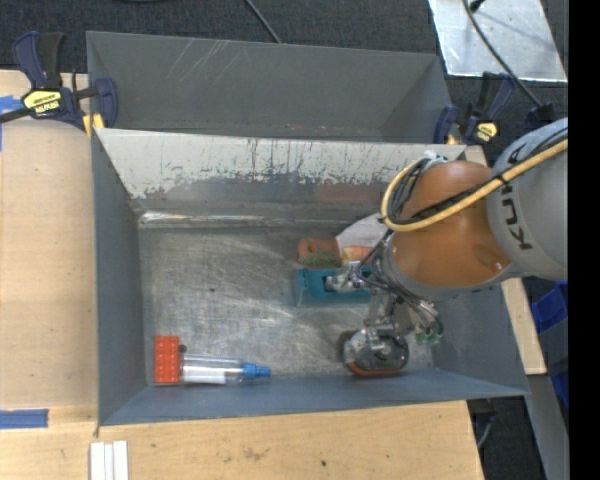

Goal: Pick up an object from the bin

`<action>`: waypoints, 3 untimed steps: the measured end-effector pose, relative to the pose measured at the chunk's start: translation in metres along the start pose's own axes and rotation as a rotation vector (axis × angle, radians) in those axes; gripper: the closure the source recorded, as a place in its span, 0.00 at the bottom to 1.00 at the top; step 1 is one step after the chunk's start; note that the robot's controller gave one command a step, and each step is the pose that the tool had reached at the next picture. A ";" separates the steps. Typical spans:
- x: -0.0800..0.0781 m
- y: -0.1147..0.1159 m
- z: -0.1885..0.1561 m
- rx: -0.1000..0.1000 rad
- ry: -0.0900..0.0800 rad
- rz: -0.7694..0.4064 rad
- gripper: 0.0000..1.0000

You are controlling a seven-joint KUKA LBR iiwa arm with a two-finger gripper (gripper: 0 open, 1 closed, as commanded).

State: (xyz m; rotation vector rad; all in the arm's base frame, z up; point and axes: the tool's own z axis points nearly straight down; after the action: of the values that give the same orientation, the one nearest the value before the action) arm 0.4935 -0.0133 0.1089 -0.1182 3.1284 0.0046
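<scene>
So, the tool [376, 348] sits low in the grey metal bin [115, 268], near-right corner, its suction cup dark and roundish with a reddish edge [372, 369]. Can't tell if its suction is on or off. A teal block [308, 288] lies close by. Probably the grasp step; next it needs a firm grip, then a lift.

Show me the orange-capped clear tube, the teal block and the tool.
Clear plastic tube with orange cap [212, 370]: camera view, its clear barrel.
Teal rectangular block [309, 288]: camera view, its left part.
Tool [377, 352]: camera view, its metal tip.

Grey metal bin [116, 268], on its floor an orange-capped clear tube [206, 370] front-left and a teal block [308, 288] mid-right.
</scene>
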 end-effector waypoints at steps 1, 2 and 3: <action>-0.001 -0.008 0.018 0.007 0.005 -0.094 0.00; -0.015 -0.012 0.024 0.004 0.013 0.109 0.00; -0.026 -0.035 0.026 -0.018 0.019 0.053 0.00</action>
State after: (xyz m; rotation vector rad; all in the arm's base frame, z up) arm 0.5226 -0.0464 0.0835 -0.0363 3.1496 0.0328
